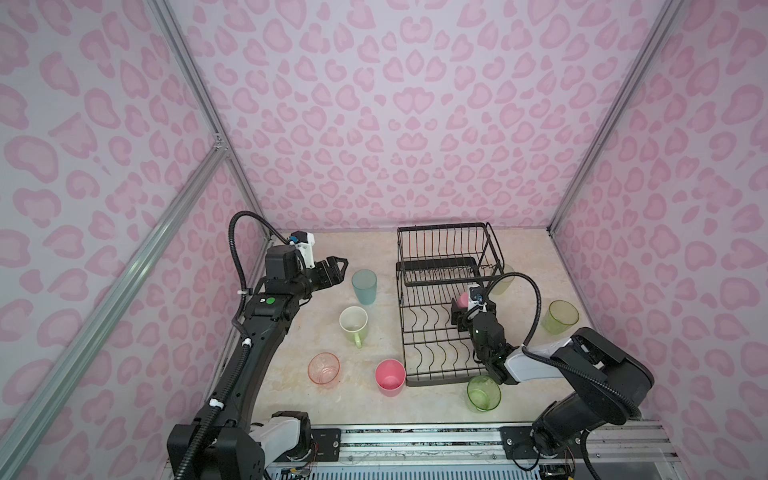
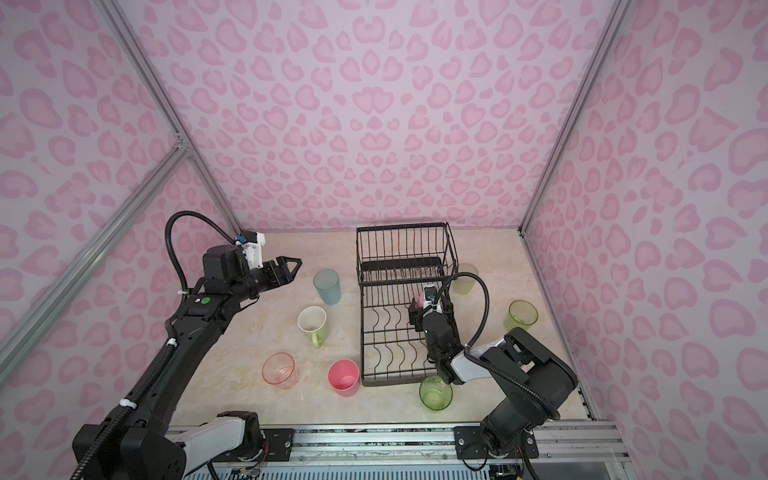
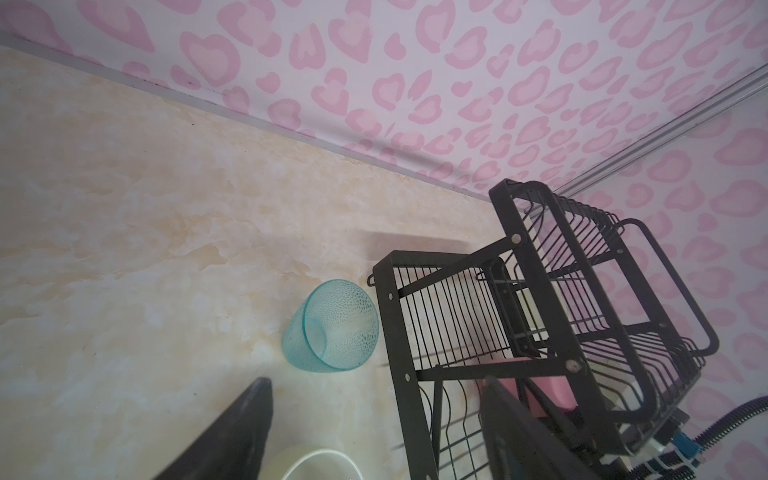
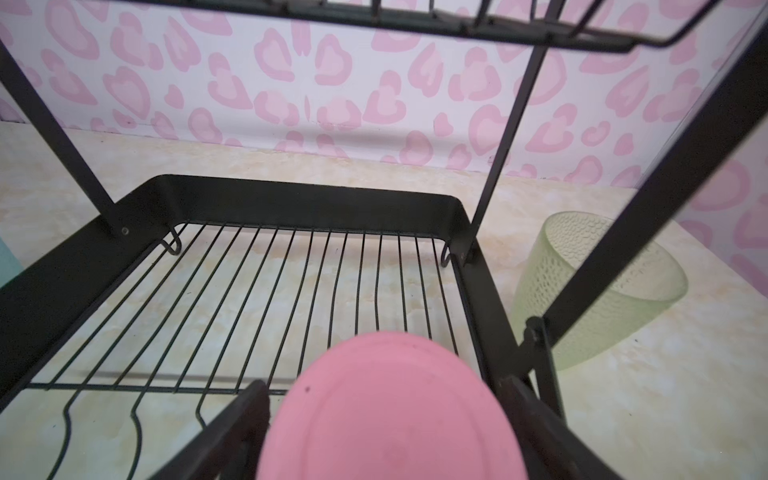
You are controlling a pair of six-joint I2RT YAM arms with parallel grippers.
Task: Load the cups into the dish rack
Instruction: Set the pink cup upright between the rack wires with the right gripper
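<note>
Counting cups: I make it eight, one in the dish rack (image 1: 428, 331) and seven on the bench (image 1: 415, 409).
Right fingers: the right gripper (image 4: 382, 386) straddles an opaque pink tumbler (image 1: 462, 299), one finger (image 4: 237, 419) on each side. I cannot tell whether they press it or stand clear.
That tumbler: it sits in the lower tray by the right rim, just in front of the raised basket, with its closed base toward the right wrist camera.
Left fingers: the left gripper (image 1: 340, 266) is spread wide and holds nothing, hovering over the bench near its back left corner.
Beside it: one frosted teal tumbler (image 1: 364, 286), upright, apart from the fingertips and near the rack's left rim.
Left half, toward the front edge: one pale-green mug (image 1: 353, 322) with its handle toward the front edge, one clear pink glass (image 1: 324, 369), and a second pink tumbler (image 1: 390, 376) just off the rack's front left corner.
Right half: one frosted pale tumbler (image 1: 505, 279) stands just outside the right rim by the basket post. There are two clear green glasses, one (image 1: 561, 316) near the right edge and one (image 1: 483, 392) off the rack's front right corner, partly under my right arm.
Rack: one, black wire, right of the middle, with the basket end toward the back edge.
Open room: I see bare bench at the back left corner and along the front edge. A bare patch lies between the mug and the rack's left rim. The tray wires to the left and in front of the tumbler are bare.
</note>
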